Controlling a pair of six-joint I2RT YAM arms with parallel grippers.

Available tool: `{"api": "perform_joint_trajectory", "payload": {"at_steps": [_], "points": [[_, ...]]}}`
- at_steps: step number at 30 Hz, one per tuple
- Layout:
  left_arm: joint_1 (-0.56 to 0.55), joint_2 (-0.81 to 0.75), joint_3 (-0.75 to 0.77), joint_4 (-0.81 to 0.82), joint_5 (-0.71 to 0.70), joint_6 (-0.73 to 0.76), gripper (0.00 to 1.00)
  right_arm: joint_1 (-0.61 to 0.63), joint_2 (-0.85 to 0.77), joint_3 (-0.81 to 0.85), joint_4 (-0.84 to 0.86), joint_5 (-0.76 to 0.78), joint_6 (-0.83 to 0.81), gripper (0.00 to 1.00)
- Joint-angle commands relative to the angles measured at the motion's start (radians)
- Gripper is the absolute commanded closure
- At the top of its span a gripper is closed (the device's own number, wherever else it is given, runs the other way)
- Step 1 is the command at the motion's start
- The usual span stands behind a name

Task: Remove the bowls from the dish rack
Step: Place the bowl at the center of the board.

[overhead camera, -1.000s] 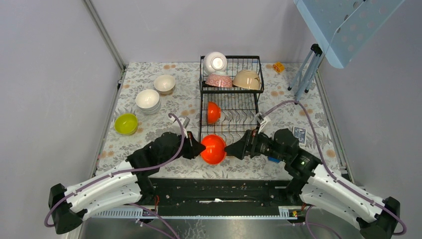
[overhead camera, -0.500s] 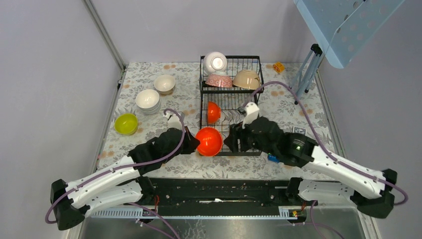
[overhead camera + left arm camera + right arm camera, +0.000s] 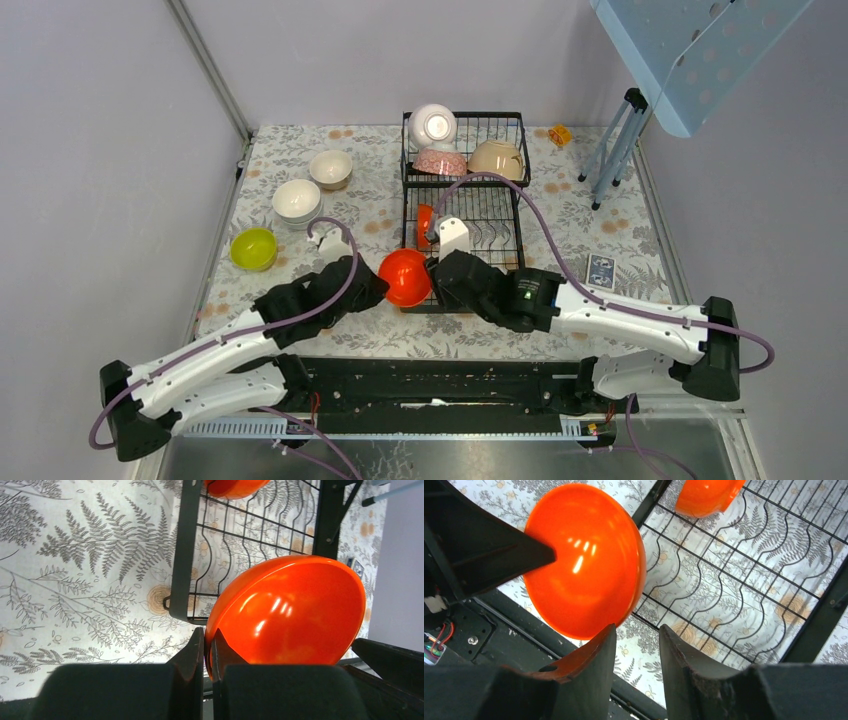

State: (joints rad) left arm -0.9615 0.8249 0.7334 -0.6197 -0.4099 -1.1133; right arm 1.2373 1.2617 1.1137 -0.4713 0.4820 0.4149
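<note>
The left tool (image 3: 207,636) is closed on the thin rim of a glossy orange-red bowl (image 3: 295,612), which is pinched between its two black fingers. This bowl is smooth and round. It is held tilted, with its open side up, over the near left corner of the dish rack (image 3: 182,555).

The right tool (image 3: 637,630) is over the near end of the rack, just beside the same bowl. Its jaws stand with a narrow gap and nothing is between them. The rim is close to one finger, but I cannot tell if they touch.

The rack is of black wire with wavy slots. A second orange-red bowl (image 3: 706,497) stands on edge at the left side of its lower tray, and the slots to the right of it are bare.

In the upper basket, at the far end of the rack, are a white bowl (image 3: 432,125), a pink-patterned bowl (image 3: 440,161) and a beige bowl (image 3: 497,159).

On the fern-printed bench (image 3: 370,200), left of the rack, stand a cream bowl (image 3: 331,167), a white stack (image 3: 297,201) and a yellow-green bowl (image 3: 253,248), well apart from the arms.
</note>
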Motion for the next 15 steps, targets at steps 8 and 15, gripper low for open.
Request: {"api": "perform_joint_trajectory", "payload": {"at_steps": [8,15], "points": [[-0.003,0.042,0.059,-0.067,-0.064,-0.128,1.0,0.016,0.047,0.083,0.118,0.072,0.024,0.49],[-0.003,0.028,0.037,-0.067,-0.072,-0.152,1.0,0.016,0.115,0.092,0.132,0.137,0.022,0.55]]}}
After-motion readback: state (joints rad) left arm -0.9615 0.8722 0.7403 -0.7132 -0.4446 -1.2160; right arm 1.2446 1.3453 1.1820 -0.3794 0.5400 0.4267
